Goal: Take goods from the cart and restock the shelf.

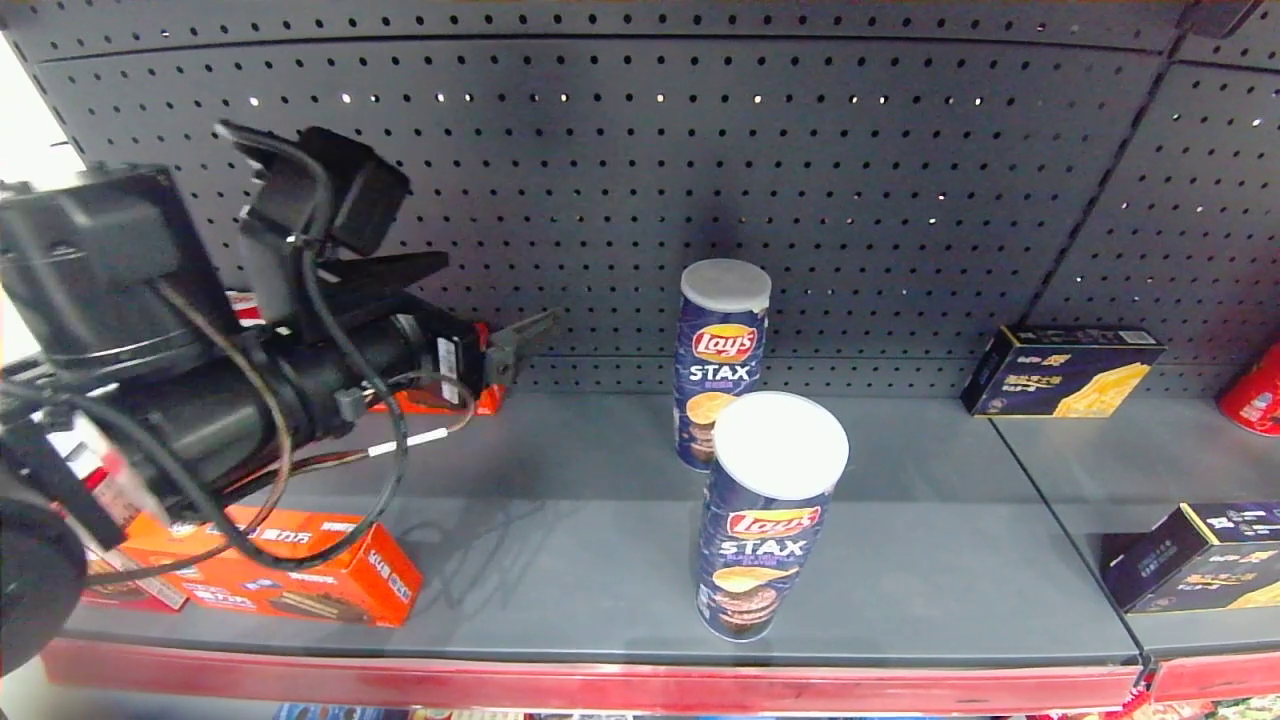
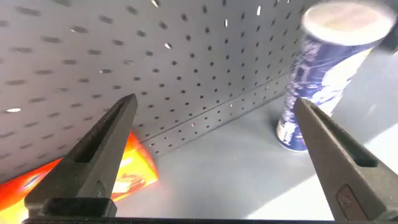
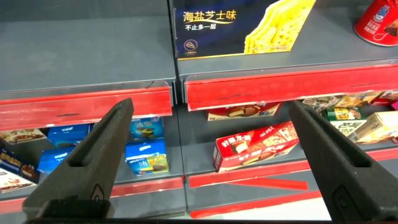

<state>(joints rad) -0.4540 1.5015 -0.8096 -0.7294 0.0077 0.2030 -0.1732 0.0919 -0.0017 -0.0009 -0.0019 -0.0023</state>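
Two dark blue chip cans with white lids stand upright mid-shelf, one at the back [image 1: 722, 365] and one nearer the front [image 1: 765, 515]. My left gripper [image 1: 497, 290] is open and holds nothing, hovering over the shelf's back left near the pegboard wall. An orange box [image 1: 485, 398] lies just below it against the back wall. In the left wrist view the open gripper [image 2: 214, 106] has that orange box [image 2: 124, 171] by one finger and the rear can [image 2: 323, 74] beyond the other. My right gripper [image 3: 210, 107] is open and holds nothing, facing the red shelf edges [image 3: 87, 102] from outside.
An orange box [image 1: 300, 575] lies at the shelf's front left. On the right are dark blue cracker boxes [image 1: 1060, 370] [image 1: 1190, 570] and a red can [image 1: 1255, 395]. Bare shelf [image 1: 560, 520] lies between the left arm and the cans. Lower shelves hold assorted boxes [image 3: 255, 146].
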